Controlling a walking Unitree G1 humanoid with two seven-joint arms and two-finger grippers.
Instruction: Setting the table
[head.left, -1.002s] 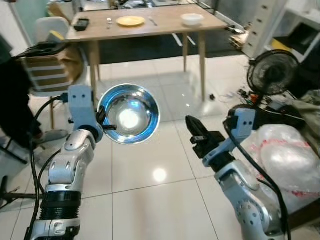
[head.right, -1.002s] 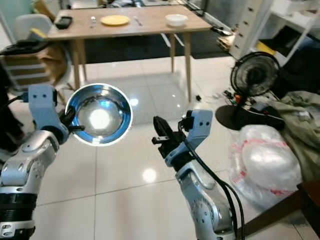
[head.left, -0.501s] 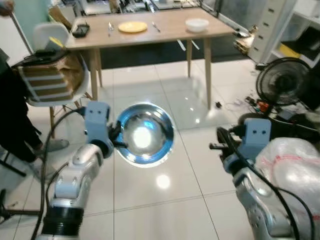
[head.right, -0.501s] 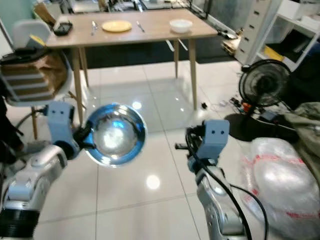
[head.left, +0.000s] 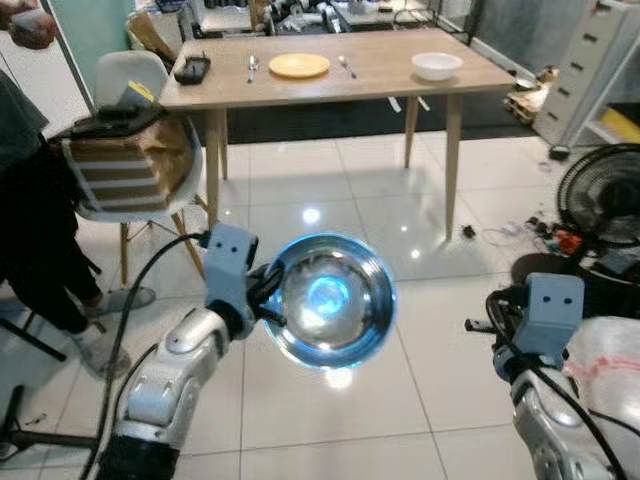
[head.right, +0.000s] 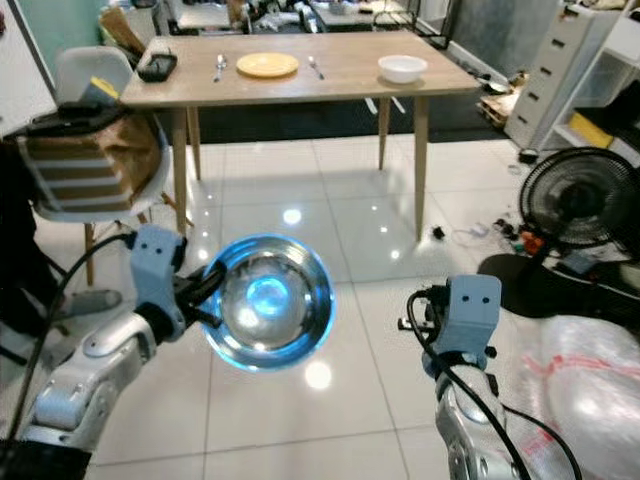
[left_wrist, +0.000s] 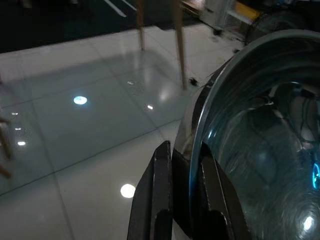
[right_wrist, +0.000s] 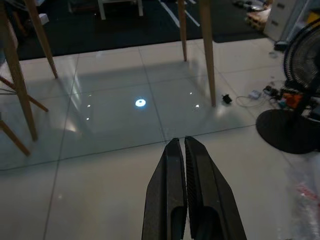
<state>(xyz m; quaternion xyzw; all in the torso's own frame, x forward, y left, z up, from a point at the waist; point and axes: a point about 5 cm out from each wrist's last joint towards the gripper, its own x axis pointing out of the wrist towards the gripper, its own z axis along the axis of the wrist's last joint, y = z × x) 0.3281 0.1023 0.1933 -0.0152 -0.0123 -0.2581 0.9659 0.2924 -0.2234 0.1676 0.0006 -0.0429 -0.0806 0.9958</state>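
Right now my left gripper (left_wrist: 182, 165) has its two fingers pinched on the rim of the steel bowl (head.left: 330, 300), which I'm carrying at the centre of the left eye frame, tilted so its shiny inside faces the camera, above the white tiled floor (head.left: 400, 240). My right gripper (right_wrist: 185, 165) points forward over the tiles with its fingers pressed together and nothing between them. Along the top of the frame stands the wooden table (head.left: 380, 75), with a yellow plate (head.left: 299, 65) flanked by cutlery, a white bowl (head.left: 437, 66) toward its right end and a dark object (head.left: 191, 69) at its left end. A white chair (head.left: 120, 150) loaded with a brown bag sits at upper left, a person in dark clothes (head.left: 30, 240) stands at the left edge, and a black fan (head.left: 600, 190) is at right.
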